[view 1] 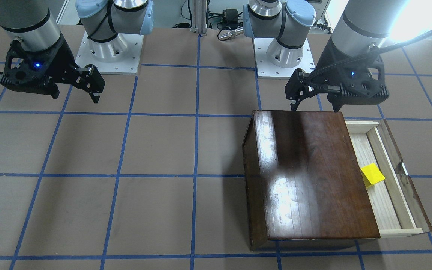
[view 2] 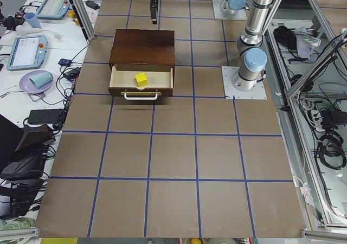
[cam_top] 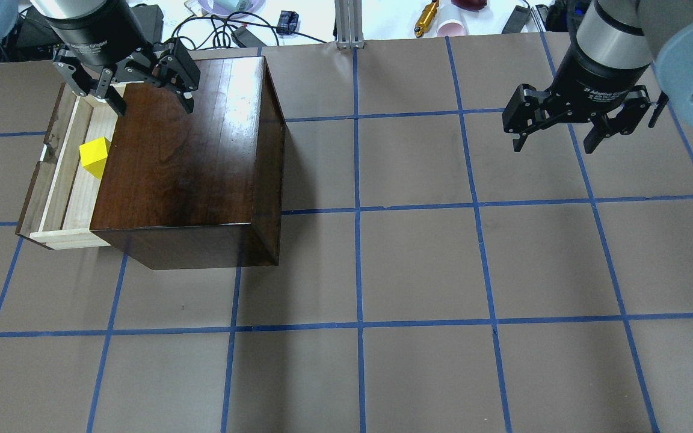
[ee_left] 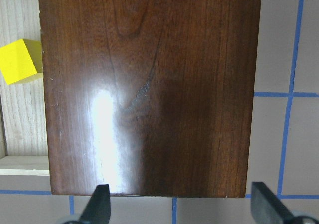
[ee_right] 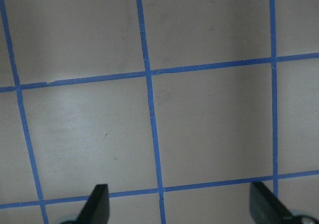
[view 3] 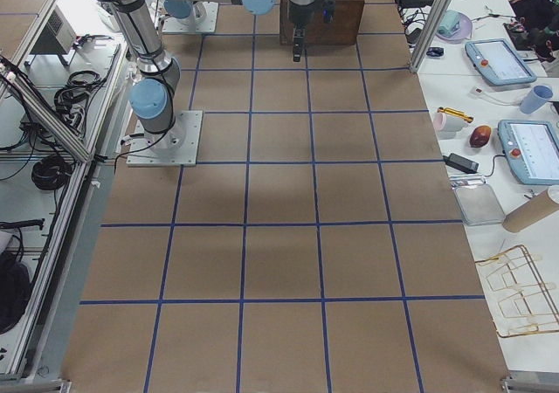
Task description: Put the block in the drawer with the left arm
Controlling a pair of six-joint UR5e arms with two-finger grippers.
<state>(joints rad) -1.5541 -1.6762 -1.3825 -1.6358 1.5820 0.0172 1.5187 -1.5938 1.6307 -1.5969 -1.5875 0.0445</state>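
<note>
The yellow block (view 1: pixel 372 175) lies in the pulled-out drawer (view 1: pixel 383 205), close against the opening of the dark-brown box (view 1: pixel 306 172). It also shows in the overhead view (cam_top: pixel 94 156) and the left wrist view (ee_left: pixel 19 61). My left gripper (cam_top: pixel 154 105) is open and empty. It hovers above the box's far edge in the overhead view, apart from the block, and is also in the front-facing view (view 1: pixel 316 107). My right gripper (cam_top: pixel 554 144) is open and empty above bare table on the other side.
The drawer (cam_top: pixel 73 192) sticks out of the box (cam_top: pixel 184 156) toward the table's left end. The two arm bases (view 1: pixel 109 48) (view 1: pixel 283 52) stand at the robot's side. Blue tape lines cross the brown table. Cables, cups and tablets lie beyond the table edges.
</note>
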